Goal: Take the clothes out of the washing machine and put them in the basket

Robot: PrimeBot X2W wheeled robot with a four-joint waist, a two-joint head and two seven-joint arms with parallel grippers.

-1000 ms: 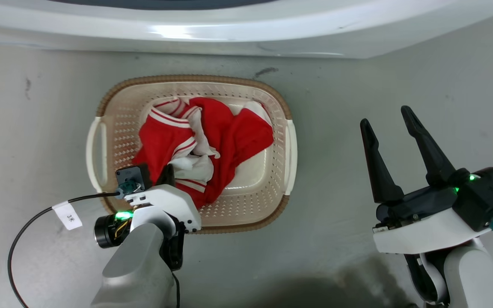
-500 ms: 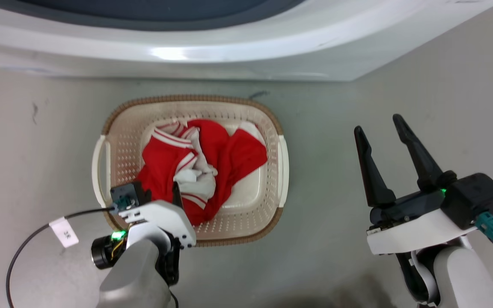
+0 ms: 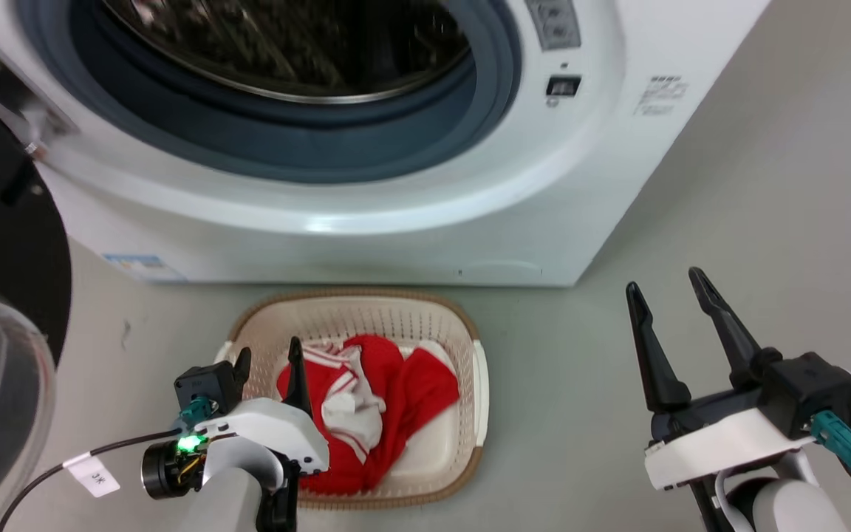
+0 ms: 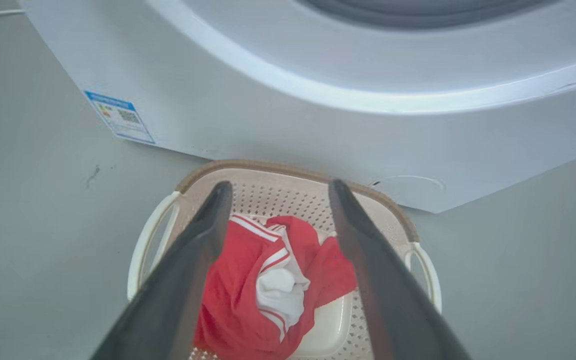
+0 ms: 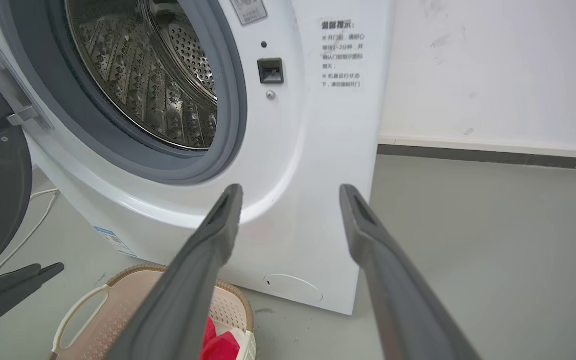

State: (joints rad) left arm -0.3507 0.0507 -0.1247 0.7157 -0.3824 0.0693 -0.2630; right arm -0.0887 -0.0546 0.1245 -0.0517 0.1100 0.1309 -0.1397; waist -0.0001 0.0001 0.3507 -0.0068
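The clothes (image 3: 381, 414) lie heaped in the basket (image 3: 351, 297), at 4 o'clock of the left claw (image 3: 269, 349), which hangs spread and empty over the basket's left rim, the nearer arm. The right claw (image 3: 662, 281), wide and empty, stands well off at 3 o'clock. At 12 o'clock the washing machine (image 3: 411, 222) gapes; what shows of its drum (image 3: 285, 44) looks bare.

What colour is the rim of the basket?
Brown, with a woven look, around the basket; the head view shows it best.

Red clothes (image 3: 405, 391) in basket (image 3: 366, 300) — washing machine (image 3: 411, 244) open.

Parted gripper (image 5: 290, 191) before washing machine (image 5: 318, 150)
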